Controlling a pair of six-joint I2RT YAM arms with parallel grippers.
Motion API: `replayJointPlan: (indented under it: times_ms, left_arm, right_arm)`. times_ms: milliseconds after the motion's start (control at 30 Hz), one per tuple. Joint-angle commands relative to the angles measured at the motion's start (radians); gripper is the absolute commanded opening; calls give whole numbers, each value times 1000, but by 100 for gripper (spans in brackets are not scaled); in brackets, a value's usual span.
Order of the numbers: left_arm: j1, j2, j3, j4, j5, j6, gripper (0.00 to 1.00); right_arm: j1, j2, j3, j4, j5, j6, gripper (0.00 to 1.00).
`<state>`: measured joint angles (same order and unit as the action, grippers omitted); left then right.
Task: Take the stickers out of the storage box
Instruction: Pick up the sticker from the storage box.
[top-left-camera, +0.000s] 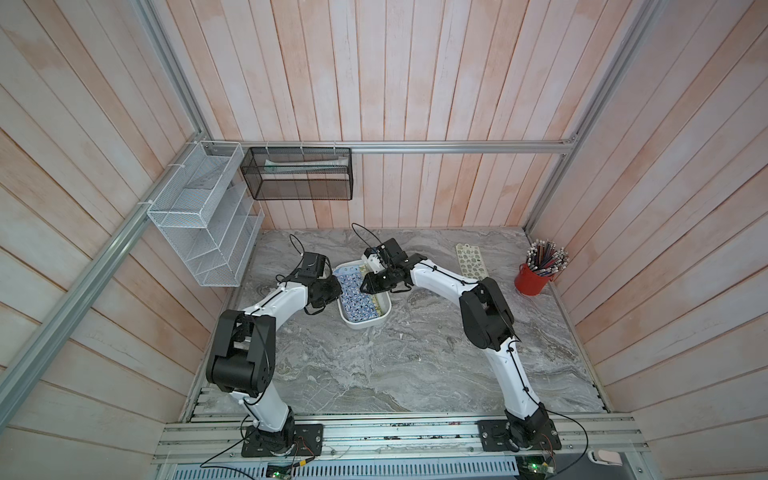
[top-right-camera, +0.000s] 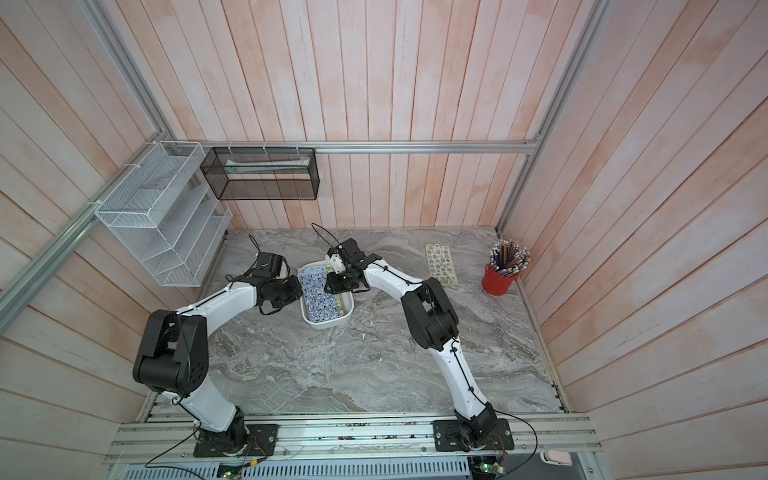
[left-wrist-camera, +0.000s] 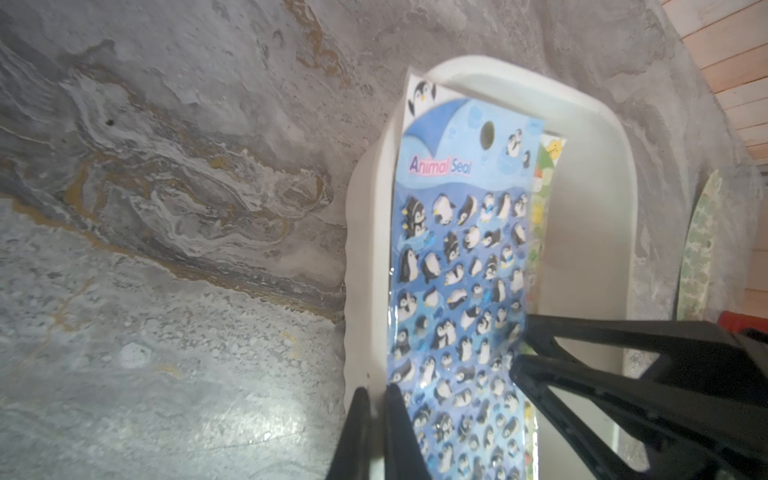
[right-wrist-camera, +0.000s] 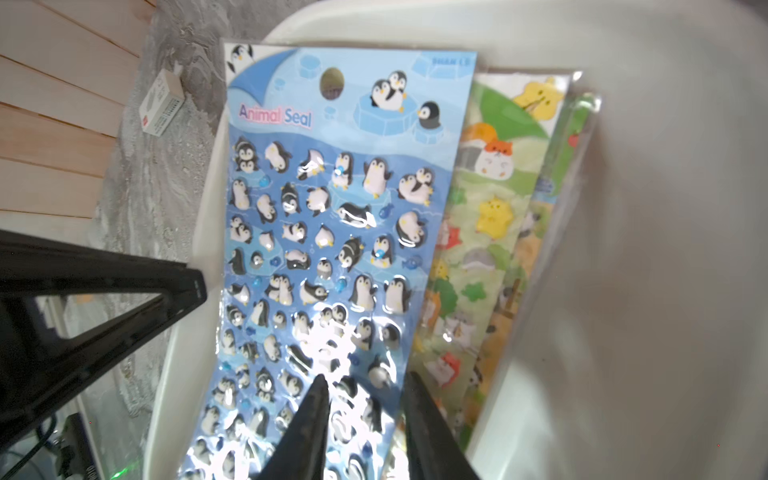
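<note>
The left pincer (left-wrist-camera: 377, 392) grips the storage box (left-wrist-camera: 365, 249) wall. Blue penguin stickers (left-wrist-camera: 457, 270) lie inside the box, with the right pincer (left-wrist-camera: 519, 351) slightly parted at their edge.

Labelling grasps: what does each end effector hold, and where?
Left end effector grips the storage box by its side rim. Right end effector is open over the stickers, apparently holding nothing.

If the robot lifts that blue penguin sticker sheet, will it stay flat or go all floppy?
Probably floppy: the penguin sheet is thin and curves where it leans against the storage box wall. It is likely slippery too, since its clear sleeve shines with glare. It also looks very light, so even a small nudge could slide it.
</note>
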<state>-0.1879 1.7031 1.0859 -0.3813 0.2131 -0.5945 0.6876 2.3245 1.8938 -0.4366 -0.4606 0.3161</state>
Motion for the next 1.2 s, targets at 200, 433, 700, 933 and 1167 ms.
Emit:
replayJointPlan:
  times_ms: [200, 433, 700, 933, 1167]
  left_arm:
    - [7, 4, -23, 2, 4, -11, 0]
    - [7, 7, -24, 4, 5, -11, 0]
    - [6, 7, -25, 3, 5, -11, 0]
    - [5, 6, -26, 3, 7, -11, 0]
    - [6, 4, -32, 7, 8, -13, 0]
  right_arm:
    - [-19, -56, -82, 54, -117, 11, 32]
    - [-10, -15, -29, -23, 75, -6, 38]
    - [41, 82, 87, -108, 219, -43, 54]
    - [58, 144, 147, -145, 257, -48, 54]
    - [59, 173, 162, -157, 280, -50, 55]
